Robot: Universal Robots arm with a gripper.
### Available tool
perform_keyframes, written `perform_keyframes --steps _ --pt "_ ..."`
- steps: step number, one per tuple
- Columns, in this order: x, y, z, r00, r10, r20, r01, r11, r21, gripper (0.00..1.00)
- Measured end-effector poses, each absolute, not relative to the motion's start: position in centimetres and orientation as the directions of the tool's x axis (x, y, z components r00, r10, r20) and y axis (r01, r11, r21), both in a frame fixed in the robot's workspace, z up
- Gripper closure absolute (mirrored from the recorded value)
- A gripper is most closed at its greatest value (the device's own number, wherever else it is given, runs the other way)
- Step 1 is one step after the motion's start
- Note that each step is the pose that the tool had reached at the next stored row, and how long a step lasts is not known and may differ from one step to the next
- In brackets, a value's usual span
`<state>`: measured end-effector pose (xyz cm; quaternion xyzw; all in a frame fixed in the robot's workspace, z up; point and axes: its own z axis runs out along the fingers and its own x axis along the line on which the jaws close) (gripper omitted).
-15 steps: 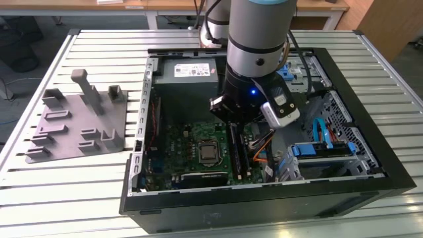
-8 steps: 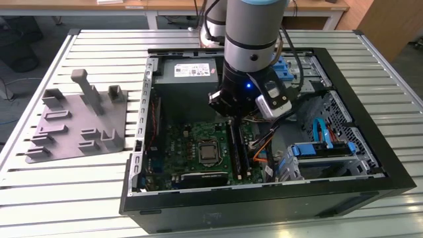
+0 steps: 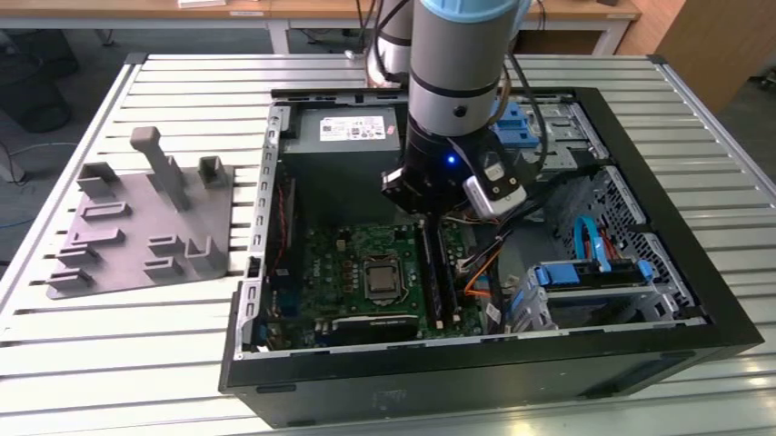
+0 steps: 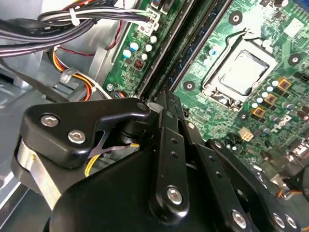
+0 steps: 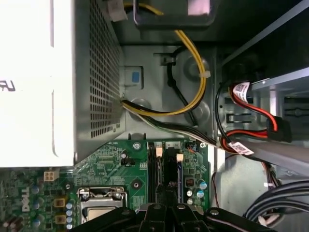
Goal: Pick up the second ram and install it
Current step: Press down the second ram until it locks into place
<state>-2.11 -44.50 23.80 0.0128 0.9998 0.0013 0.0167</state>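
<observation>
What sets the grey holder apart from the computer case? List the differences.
The grey holder is light grey; the computer case is black. The holder is low and small, the case far bigger and deeper. The holder carries upright pegs; the case holds a green motherboard. Both rest on the slatted table.

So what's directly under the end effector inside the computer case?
The green motherboard with its long black memory slots. The end effector hides where it meets them.
</observation>
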Motion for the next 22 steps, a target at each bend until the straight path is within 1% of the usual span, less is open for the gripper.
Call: perform_keyframes --steps 13,16,19,22 --pt "-2.1 -44.5 21.7 -0.999 0.026 -0.033 0.026 1.000 0.002 0.90" --pt "-2.1 -44.5 21.8 -0.999 0.026 -0.035 0.026 1.000 0.004 0.90" --pt "-2.1 -44.5 23.1 -0.999 0.026 -0.035 0.025 1.000 0.003 0.90" --pt "-2.1 -44.7 23.3 -0.999 0.025 -0.035 0.025 1.000 0.003 0.90"
